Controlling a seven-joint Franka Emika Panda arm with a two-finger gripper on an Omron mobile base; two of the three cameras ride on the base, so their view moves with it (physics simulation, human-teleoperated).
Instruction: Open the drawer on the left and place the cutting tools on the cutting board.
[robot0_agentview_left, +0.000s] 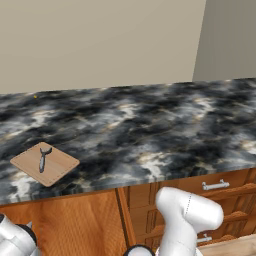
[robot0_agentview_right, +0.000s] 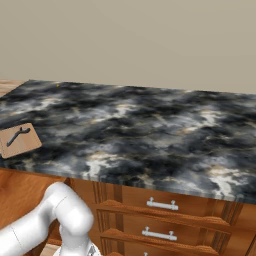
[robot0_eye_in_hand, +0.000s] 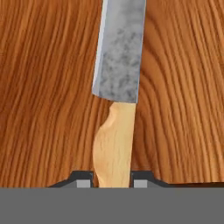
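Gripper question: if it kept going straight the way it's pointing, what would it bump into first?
Probably the knife: its wooden handle sits between the gripper's fingertips, with reddish-brown wood behind it. Depth is hard to judge.

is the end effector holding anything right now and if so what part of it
Yes. The end effector is closed on the knife by its light wooden handle, near the butt end.

Even, soft rendered light, no glare.
Faint shadows are seen; the counter (robot0_agentview_left: 150, 130) marbling looks smeared, and edges are slightly soft throughout.
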